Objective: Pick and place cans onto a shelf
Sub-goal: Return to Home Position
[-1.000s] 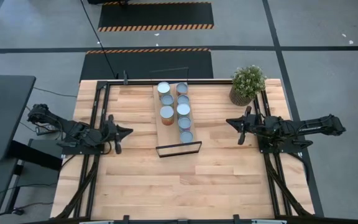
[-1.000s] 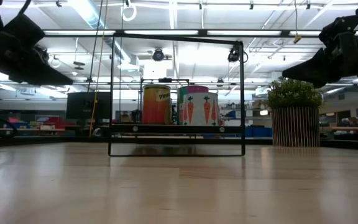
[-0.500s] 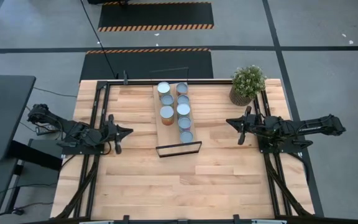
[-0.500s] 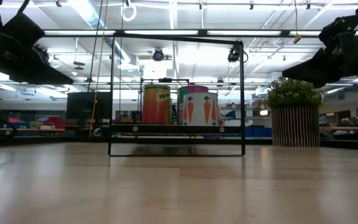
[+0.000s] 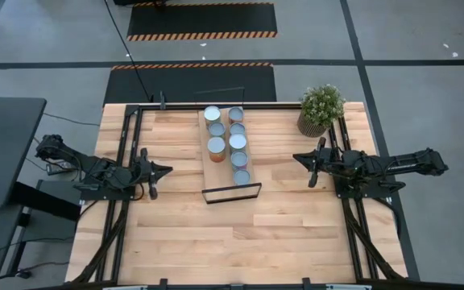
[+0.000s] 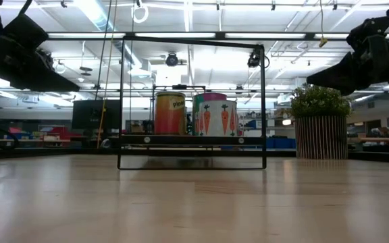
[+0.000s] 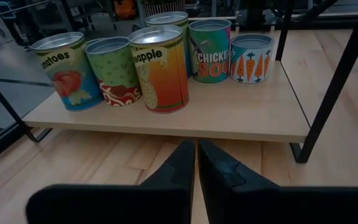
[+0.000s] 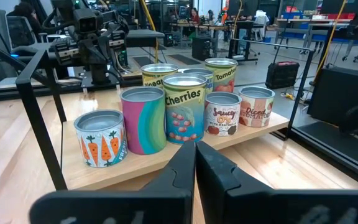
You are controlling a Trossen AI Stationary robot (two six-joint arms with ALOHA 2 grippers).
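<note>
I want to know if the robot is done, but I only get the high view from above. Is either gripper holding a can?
Observer: No. The left wrist view shows the left gripper shut and empty, pointing at the shelf.
Operator: And the other one?
Observer: The right gripper is shut and empty too, pointing at the Cherries can.
Operator: Any fun pictures on the sides?
Observer: Yes, the carrot can has orange carrots painted on it.
</note>
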